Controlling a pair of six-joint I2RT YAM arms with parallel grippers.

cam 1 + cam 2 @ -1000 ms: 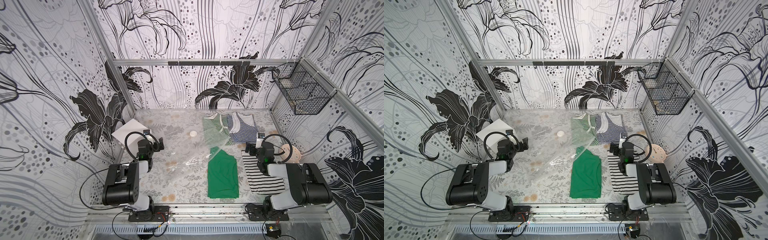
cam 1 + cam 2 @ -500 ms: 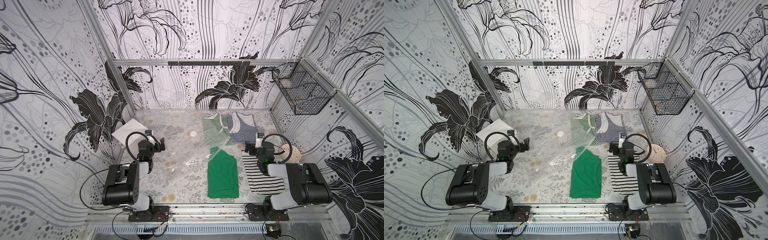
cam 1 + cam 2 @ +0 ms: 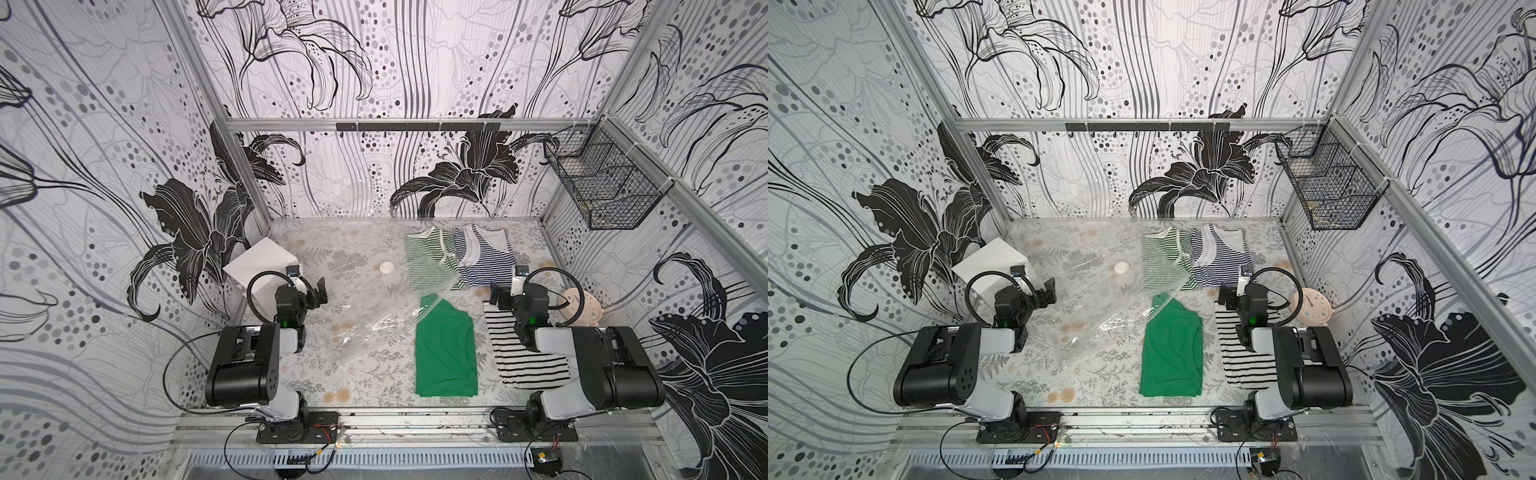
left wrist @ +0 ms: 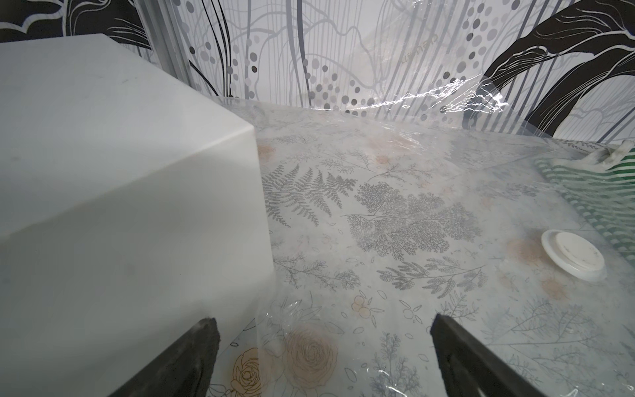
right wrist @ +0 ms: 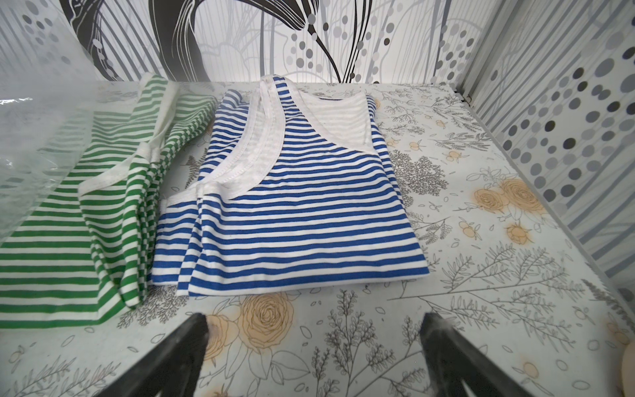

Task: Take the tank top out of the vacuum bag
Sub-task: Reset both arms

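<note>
The left gripper (image 3: 316, 291) and right gripper (image 3: 498, 295) hovered, jaws spread and empty. The large clear crinkly plastic vacuum bag (image 3: 365, 320) sprawled mid-tabletop (image 3: 365, 390), its film overlapping the far green-and-white striped tank top (image 3: 434, 253) (inside or under, unclear). The reach seemed unstarted; next would come pinching fabric while pinning plastic.

Both top views look steeply down over the whole table (image 3: 374, 390); wrist cameras sit low, facing the back wall (image 4: 275, 51)

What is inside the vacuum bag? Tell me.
Plastic of the vacuum bag covers part of the green-striped top; whether the top lies inside or just beneath cannot be told. Elsewhere the printed table and a corner of the plain green top show through.
</note>
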